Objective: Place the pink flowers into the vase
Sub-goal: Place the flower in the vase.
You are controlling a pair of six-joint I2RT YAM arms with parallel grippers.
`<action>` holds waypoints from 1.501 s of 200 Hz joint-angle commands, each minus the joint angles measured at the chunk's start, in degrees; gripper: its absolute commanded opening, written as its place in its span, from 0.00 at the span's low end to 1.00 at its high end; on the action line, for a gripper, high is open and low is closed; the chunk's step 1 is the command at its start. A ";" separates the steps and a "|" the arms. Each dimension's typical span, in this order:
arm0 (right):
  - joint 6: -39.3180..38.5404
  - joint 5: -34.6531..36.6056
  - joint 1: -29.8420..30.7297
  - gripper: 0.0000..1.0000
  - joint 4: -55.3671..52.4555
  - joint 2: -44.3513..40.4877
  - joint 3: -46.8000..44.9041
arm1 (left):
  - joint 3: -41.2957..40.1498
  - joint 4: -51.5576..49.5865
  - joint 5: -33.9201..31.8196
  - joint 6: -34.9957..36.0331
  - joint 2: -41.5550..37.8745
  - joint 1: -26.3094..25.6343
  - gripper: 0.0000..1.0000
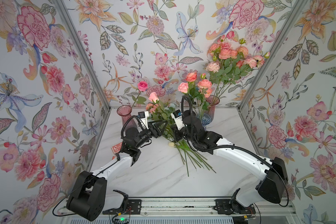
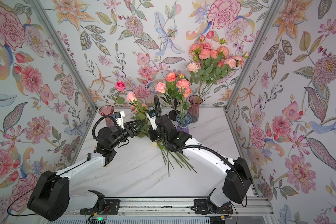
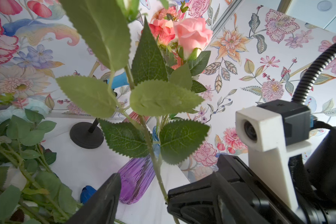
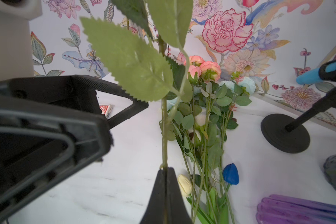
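A pink rose (image 1: 153,97) on a long leafy stem (image 4: 164,135) stands upright above the table's middle, and my right gripper (image 4: 166,170) is shut on the stem's lower part. My left gripper (image 3: 142,188) is open around the same stem (image 3: 157,170) higher up. The stem lies against one of its fingers (image 3: 182,195); a wide gap separates it from the other. A pink glass vase (image 1: 124,116) at the back left holds one pink rose (image 1: 142,86). More pink flowers (image 1: 227,56) fill the back-right vase (image 1: 211,108) and a blue-purple vase (image 1: 204,120).
A heap of loose leafy stems (image 1: 182,151) lies on the marble table under the right arm, with a white tulip (image 1: 171,144) and a blue tulip (image 4: 230,173). A black round-based stand (image 2: 174,114) is at the back. A red card box (image 1: 116,147) lies by the left arm.
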 commanded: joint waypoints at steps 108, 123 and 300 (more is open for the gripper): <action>-0.39 -0.74 1.28 0.00 2.36 2.18 1.01 | 0.50 7.38 0.08 -2.74 4.95 -0.88 0.42; -0.39 -0.92 1.24 0.00 2.34 2.62 1.30 | 0.68 7.25 0.07 -2.57 5.21 -0.92 0.34; -0.65 -0.65 1.73 0.00 2.60 2.89 1.32 | 1.53 3.90 -0.45 -0.12 5.59 -1.41 0.02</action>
